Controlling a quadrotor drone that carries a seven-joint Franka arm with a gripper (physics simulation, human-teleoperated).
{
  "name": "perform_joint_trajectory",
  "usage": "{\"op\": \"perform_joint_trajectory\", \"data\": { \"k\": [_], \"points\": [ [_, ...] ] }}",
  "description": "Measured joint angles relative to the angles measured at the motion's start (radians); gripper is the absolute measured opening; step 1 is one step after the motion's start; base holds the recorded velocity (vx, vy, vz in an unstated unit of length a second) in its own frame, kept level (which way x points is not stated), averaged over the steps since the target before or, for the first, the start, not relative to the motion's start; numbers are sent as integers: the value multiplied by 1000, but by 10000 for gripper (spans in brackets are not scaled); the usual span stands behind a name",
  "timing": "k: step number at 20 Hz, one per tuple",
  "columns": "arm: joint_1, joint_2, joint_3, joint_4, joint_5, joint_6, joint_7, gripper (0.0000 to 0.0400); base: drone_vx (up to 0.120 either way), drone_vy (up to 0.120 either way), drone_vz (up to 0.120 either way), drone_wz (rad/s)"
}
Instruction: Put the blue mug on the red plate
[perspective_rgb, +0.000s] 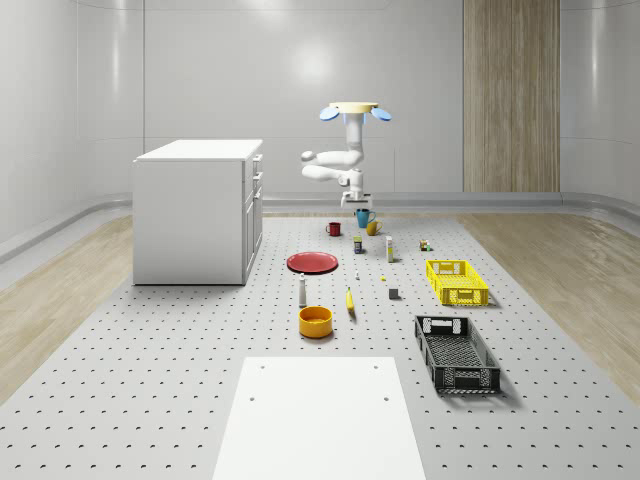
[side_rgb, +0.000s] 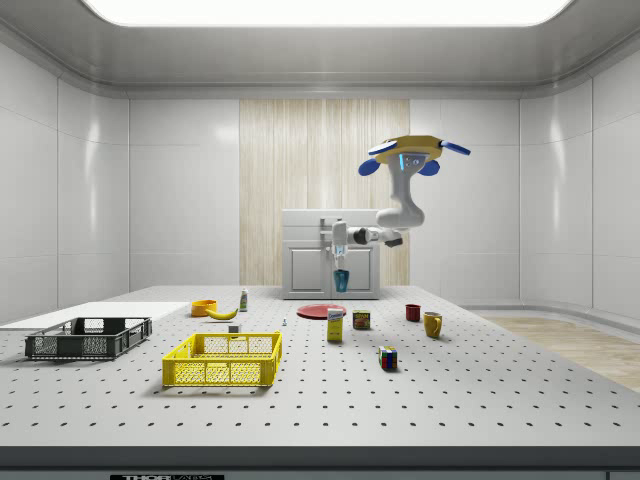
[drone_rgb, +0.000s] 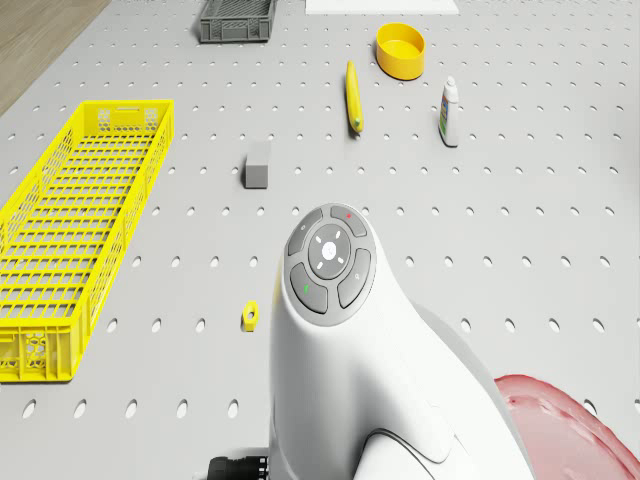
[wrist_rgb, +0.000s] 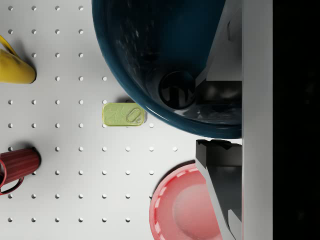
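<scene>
Above pegboard table (perspective_rgb: 150, 380), just short of red plate (perspective_rgb: 312, 262), drone (side_rgb: 412, 153) hovering, gripper (side_rgb: 340, 255) clamping blue mug (side_rgb: 342, 280) by rim wall, mug hanging clear of table. Mug looking rigid, glazed, likely slippery; rim pinch seeming best hold.

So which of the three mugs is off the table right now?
The blue mug, held aloft in the gripper; the red and yellow mugs stand on the table.
</scene>
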Motion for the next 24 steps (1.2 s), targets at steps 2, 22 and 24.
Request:
{"op": "perform_joint_trajectory", "data": {
  "k": [2,22,24],
  "points": [
    [-1,-2,0,0,1,2,1,100,120,-120,0,0],
    [-8,-20,2,1,9,19,6,100,96,-120,0,0],
    [-8,-22,3,2,10,20,6,100,0,-120,0,0]
  ]
}}
